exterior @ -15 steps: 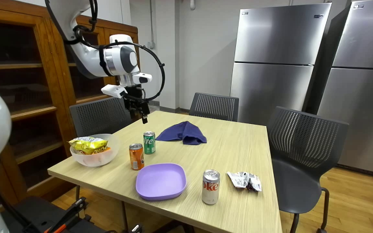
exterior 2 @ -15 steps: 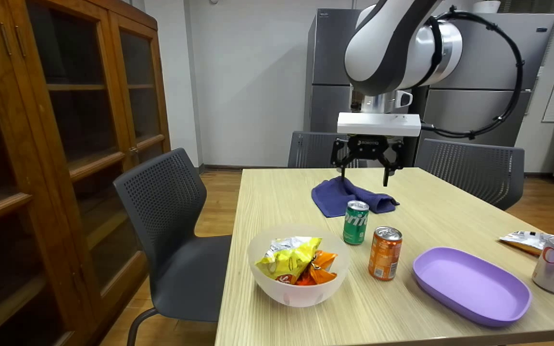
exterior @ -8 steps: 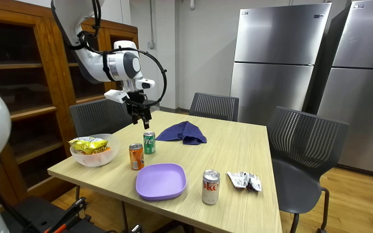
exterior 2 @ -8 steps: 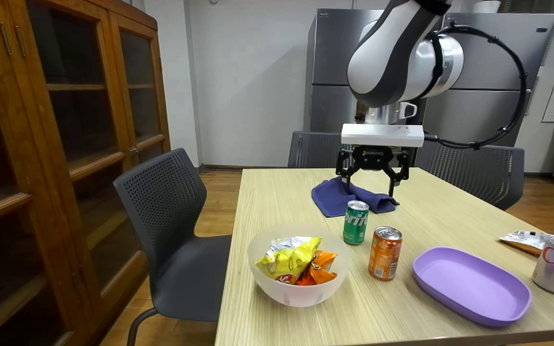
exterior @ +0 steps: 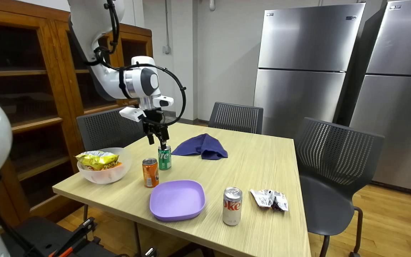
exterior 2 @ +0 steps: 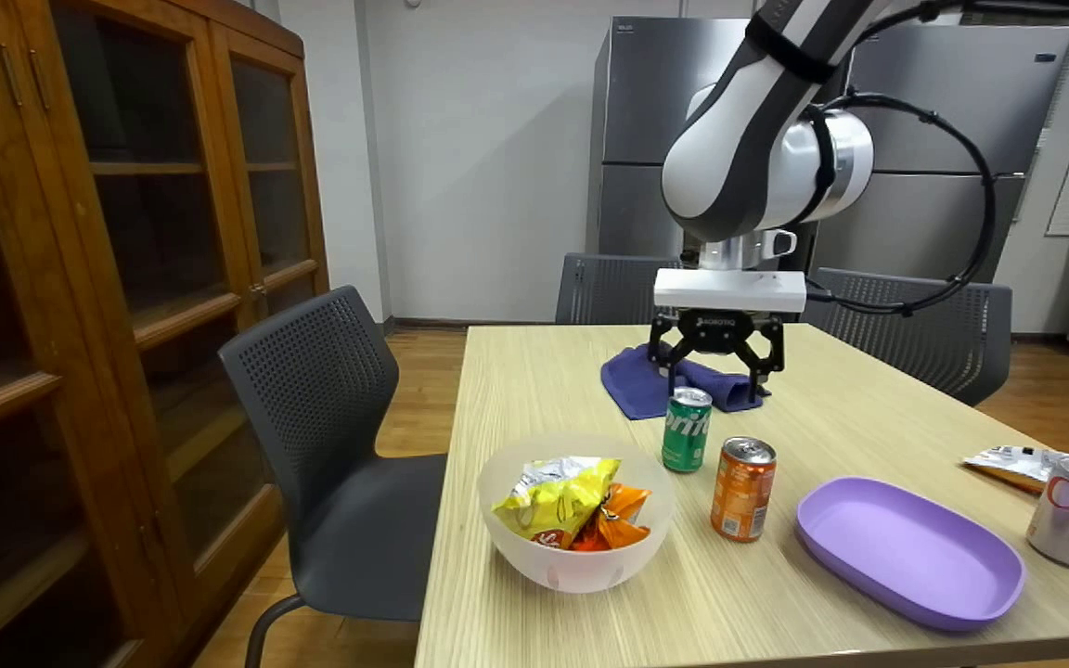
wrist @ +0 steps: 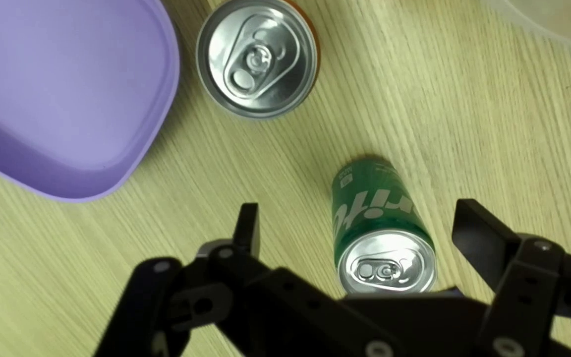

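Obs.: my end effector [exterior 2: 713,390] is spread wide with nothing gripped, fingers pointing down above the desk [exterior 2: 534,390]. Nearest object: the Sprite can [wrist: 383,223], upright on the desk, long axis vertical, so roughly parallel to my fingers.

Key relation, as I judge it: sideways offset. The wrist view puts the can inside my finger span but off-centre, closer to the finger [wrist: 484,243] at the right of that view, the frosted bowl [exterior 2: 581,572] side. Bare desk shows on both flanks of the can, more of it on the purple tray [wrist: 82,84] side.

Height: in an exterior view one fingertip overlaps the can's top rim; I cannot tell whether the tips are above the lid or level with it.

Neighbours: orange soda can [wrist: 258,59], near the Sprite can but apart, just beside the tray; navy cloth [exterior: 205,145], roughly on the opposite side.
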Motion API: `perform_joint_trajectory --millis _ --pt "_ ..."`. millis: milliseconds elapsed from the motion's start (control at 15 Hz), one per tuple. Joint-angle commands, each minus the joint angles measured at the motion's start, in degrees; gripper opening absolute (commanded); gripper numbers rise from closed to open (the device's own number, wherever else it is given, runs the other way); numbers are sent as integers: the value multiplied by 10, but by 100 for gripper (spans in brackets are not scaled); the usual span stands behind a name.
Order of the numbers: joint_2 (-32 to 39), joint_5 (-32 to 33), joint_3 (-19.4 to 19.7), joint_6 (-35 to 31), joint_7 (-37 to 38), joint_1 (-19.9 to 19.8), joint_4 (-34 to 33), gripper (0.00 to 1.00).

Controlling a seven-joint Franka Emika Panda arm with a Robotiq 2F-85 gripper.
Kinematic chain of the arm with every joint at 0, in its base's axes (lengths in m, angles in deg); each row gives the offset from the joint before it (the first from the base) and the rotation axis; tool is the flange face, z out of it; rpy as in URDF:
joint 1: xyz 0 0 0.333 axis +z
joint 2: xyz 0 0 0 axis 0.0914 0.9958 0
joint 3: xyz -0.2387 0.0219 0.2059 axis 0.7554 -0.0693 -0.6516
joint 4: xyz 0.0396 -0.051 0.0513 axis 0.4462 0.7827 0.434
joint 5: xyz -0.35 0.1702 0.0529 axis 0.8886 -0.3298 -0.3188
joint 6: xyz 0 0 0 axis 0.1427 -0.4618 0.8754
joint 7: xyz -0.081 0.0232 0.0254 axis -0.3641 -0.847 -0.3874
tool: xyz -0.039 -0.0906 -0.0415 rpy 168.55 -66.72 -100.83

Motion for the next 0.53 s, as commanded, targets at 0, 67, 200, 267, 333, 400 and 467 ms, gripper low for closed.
perform_joint_trajectory --millis 0,67,200,267,333,400,467 --pt "27 -19 0 11 -2 -1 -39 100" --pt "33 -22 1 12 -1 0 -46 100" --pt "47 -28 4 17 0 1 -63 100" --pt "53 -29 5 18 0 1 -70 100" --pt "60 -32 6 22 -1 1 -79 100" --pt "66 -34 6 23 -2 1 -85 100" --pt "73 -35 8 26 -1 3 -93 100"
